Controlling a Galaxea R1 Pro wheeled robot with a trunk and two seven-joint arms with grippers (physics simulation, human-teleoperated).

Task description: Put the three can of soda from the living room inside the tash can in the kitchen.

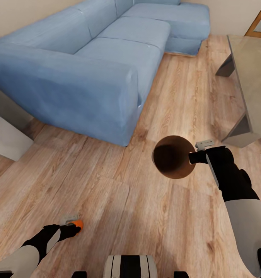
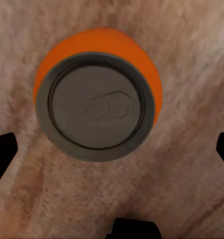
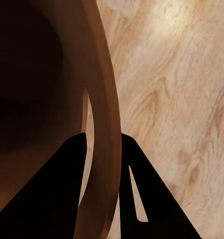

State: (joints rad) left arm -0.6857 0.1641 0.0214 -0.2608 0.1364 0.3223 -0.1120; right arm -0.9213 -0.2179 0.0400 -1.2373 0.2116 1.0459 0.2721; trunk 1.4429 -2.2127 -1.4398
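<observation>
Right wrist view: your right gripper (image 3: 103,149) is clenched on the trash can (image 3: 52,99), one dark finger inside the coppery wall and one outside, the rim pinched between them. Wood-plank floor (image 3: 181,99) lies past the rim. From the head view, the same gripper (image 1: 196,156) holds the bin (image 1: 173,157) at its right edge, out in front of you, mouth turned toward the camera so you look into the brown interior.

Left wrist view: the orange soda can (image 2: 99,94) sits between your left gripper's dark fingertips (image 2: 3,154), lid and pull tab facing the camera. The tips stand wide on either side of the can with floor showing between, so the claw reads as released, not touching it. In the head view your left gripper (image 1: 74,227) is low near the floor with the orange can (image 1: 79,224) at its tip.

Beyond: blue corner sofa (image 1: 87,65) to the upper left, glass-topped table (image 1: 250,77) at right.
</observation>
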